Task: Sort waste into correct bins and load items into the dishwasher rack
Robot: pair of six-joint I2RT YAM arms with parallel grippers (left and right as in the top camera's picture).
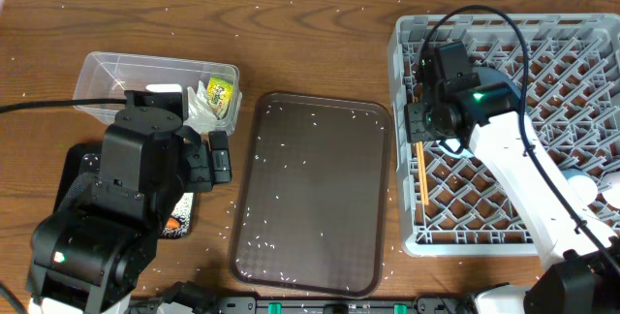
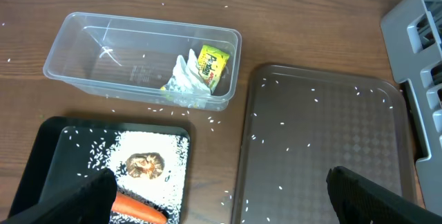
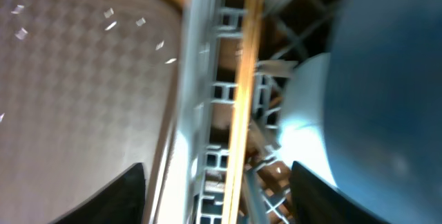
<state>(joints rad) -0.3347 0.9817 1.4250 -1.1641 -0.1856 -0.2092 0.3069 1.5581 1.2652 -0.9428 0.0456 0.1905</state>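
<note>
The left fingers [image 2: 86, 198] are hanging wide apart over the near end of the black tray [image 2: 41, 156], with nothing between them. In that tray, a brown food lump [image 2: 146, 166] is sitting in a patch of white rice grains [image 2: 169, 156], and the orange carrot [image 2: 140, 209] is lying just beside it at the tray's near edge. The clear tub [image 2: 97, 41] is standing on the desk [image 2: 290, 16] just beyond, holding the crumpled white paper [image 2: 184, 80] with the yellow-green wrapper [image 2: 213, 63] leaning against its right end. The wrapper is carrying dark lettering, but it is too small to read.

More rice is lying scattered across the brown serving tray [image 1: 310, 198] between the bins and the grey dishwasher rack [image 1: 504, 38].

The right fingers [image 3: 121, 198] are hovering spread open over the rack's left side, gripping nothing. Two wooden chopsticks are lying along the inside of the rack wall, running through the gap between the fingers without being pinched. The blue bowl [image 3: 387, 72] is showing blurred at the right of the wrist view, with a pale rounded item beside it that I cannot identify. A green light [image 1: 477, 96] is glowing on the right arm.
</note>
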